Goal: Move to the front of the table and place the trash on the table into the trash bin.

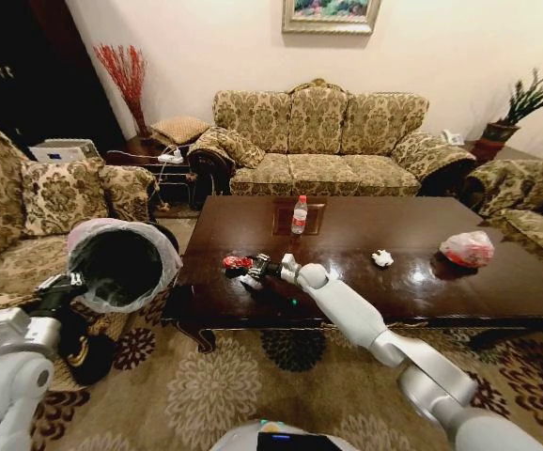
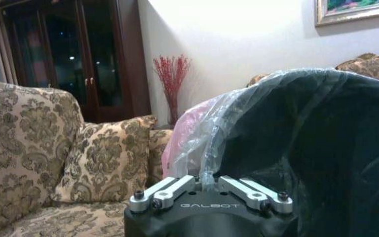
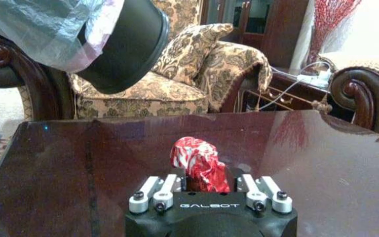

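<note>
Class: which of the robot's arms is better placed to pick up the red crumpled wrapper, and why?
The right. The right gripper is at the red wrapper on the table, fingers either side of it; the left gripper holds the trash bin.

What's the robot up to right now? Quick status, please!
Left gripper clamped on trash bin rim, bin held tilted beside table. Right gripper around red wrapper on tabletop, grip unconfirmed. Bottle, paper wad, knotted bag still on table. Nothing in the way.
</note>
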You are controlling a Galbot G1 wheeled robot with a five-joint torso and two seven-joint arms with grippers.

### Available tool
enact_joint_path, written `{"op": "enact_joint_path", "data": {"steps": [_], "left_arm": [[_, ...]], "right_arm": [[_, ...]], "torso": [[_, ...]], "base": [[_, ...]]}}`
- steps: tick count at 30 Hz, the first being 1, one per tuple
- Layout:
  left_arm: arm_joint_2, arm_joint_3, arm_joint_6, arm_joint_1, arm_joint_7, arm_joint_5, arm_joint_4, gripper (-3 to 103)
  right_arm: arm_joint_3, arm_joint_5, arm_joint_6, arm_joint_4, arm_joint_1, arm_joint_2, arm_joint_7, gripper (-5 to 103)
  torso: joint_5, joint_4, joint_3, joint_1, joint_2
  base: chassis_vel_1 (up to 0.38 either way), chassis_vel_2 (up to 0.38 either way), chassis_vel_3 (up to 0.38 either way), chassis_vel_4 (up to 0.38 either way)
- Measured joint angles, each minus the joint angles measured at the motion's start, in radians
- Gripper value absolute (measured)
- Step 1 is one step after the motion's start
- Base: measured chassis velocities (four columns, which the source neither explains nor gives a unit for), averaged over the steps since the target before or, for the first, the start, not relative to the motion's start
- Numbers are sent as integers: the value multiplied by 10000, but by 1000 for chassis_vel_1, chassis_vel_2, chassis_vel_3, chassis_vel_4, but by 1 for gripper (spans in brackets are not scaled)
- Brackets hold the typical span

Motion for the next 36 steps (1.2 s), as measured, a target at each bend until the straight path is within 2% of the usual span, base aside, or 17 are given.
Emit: {"op": "enact_joint_path", "data": {"steps": [3, 5, 7, 13, 14, 17, 19, 20, 22, 23, 26, 28, 29, 31, 34, 35, 36], "left_arm": [[0, 0, 0, 0, 0, 0, 0, 0], [0, 0, 0, 0, 0, 0, 0, 0], [0, 0, 0, 0, 0, 0, 0, 0], [0, 0, 0, 0, 0, 0, 0, 0], [0, 0, 0, 0, 0, 1, 0, 0], [0, 0, 0, 0, 0, 0, 1, 0], [0, 0, 0, 0, 0, 0, 0, 0], [0, 0, 0, 0, 0, 0, 0, 0], [0, 0, 0, 0, 0, 0, 0, 0], [0, 0, 0, 0, 0, 0, 0, 0], [0, 0, 0, -1, 0, 0, 0, 0], [0, 0, 0, 0, 0, 0, 0, 0], [0, 0, 0, 0, 0, 0, 0, 0], [0, 0, 0, 0, 0, 0, 0, 0], [0, 0, 0, 0, 0, 0, 0, 0], [0, 0, 0, 0, 0, 0, 0, 0], [0, 0, 0, 0, 0, 0, 0, 0]], "right_arm": [[-4, 5, -6, 13, -18, -36, -52, 35], [-5, 8, -9, 37, -57, -82, -65, 22], [-5, 8, -7, 37, -71, -90, -65, 22], [123, 287, 212, 126, -69, -109, 159, 7], [162, 465, 230, 188, -12, -134, 319, 0], [218, 570, 192, 162, 230, -168, 352, 9], [195, 596, 134, -100, 484, -128, 274, 20], [195, 596, 134, -100, 484, -128, 274, 20], [76, 627, -27, -230, 602, -67, 251, 31], [76, 627, -27, -230, 602, -67, 251, 31], [-101, 687, -248, -257, 651, 58, 245, 47], [-147, 705, -274, -296, 679, 114, 240, 47], [-190, 708, -285, -355, 715, 183, 230, 58], [-210, 702, -290, -412, 740, 238, 225, 58], [-224, 568, -278, -676, 814, 420, 320, 74], [-224, 568, -278, -676, 814, 420, 320, 74], [-224, 559, -284, -735, 828, 462, 348, 80]], "torso": [[0, 0, 0, 0, 0], [0, -1, 0, 0, 0], [0, -1, 0, 0, 0], [0, 0, 0, 0, 0], [1, 0, 0, 0, 0], [0, -1, 0, 0, 0], [-1, 0, 0, 0, 0], [-1, 0, 0, 0, 0], [0, 0, 0, 1, -1], [0, 0, 0, 1, -1], [0, -1, 0, 0, 0], [0, 0, 0, 0, 0], [-1, 0, 0, 0, 0], [0, 0, 0, 1, 0], [0, 0, 0, 0, 0], [0, 0, 0, 0, 0], [0, 0, 0, 0, 0]], "base": [[0, 0, 0, 0], [0, 0, 0, 0], [0, 0, 0, 0], [0, 0, 0, 0], [0, 0, 0, 0], [0, 0, 0, 0], [0, 0, 0, 0], [0, 0, 0, 0], [0, 0, 0, 0], [0, 0, 0, 0], [0, 0, 0, 0], [0, 0, 0, 0], [0, 0, 0, 0], [0, 0, 0, 0], [0, 0, 0, 0], [0, 0, 0, 0], [0, 0, 0, 0]]}}
